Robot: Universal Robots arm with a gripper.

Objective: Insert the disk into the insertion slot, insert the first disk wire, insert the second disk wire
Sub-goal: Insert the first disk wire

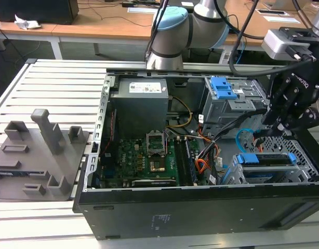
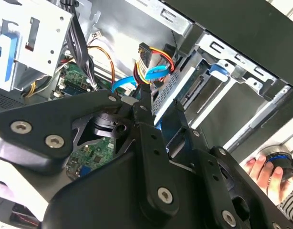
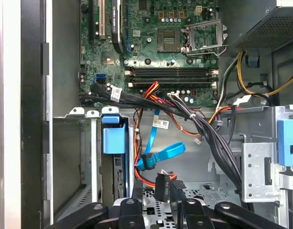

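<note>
disk point(image 1: 267, 158) sits in insertion slot point(image 1: 237, 176); gripper point(image 3: 158, 196) is part open by first disk wire point(image 3: 163, 183), whose plug needs squaring to the disk's socket.

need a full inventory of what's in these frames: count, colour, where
computer case: 1, black, open, on the table.
table: 1, pale slats, under the case.
fixture plate: 1, grey, the exterior view's left.
power supply: 1, grey, inside the case, far side.
motherboard: 1, green, case floor.
bay: 1, grey, blue latch, far side, the exterior view's right.
insertion slot: 1, grey perforated cage, near side of case.
disk: 1, blue carrier, in the insertion slot.
first disk wire: 1 bundle, red, yellow, black, by the gripper.
second disk wire: 1, light blue, curling beside that bundle.
hand: 1, a person's, outside the case.
arm: 1, grey, blue cap, behind the case.
gripper: 1, black, above the insertion slot.
</note>
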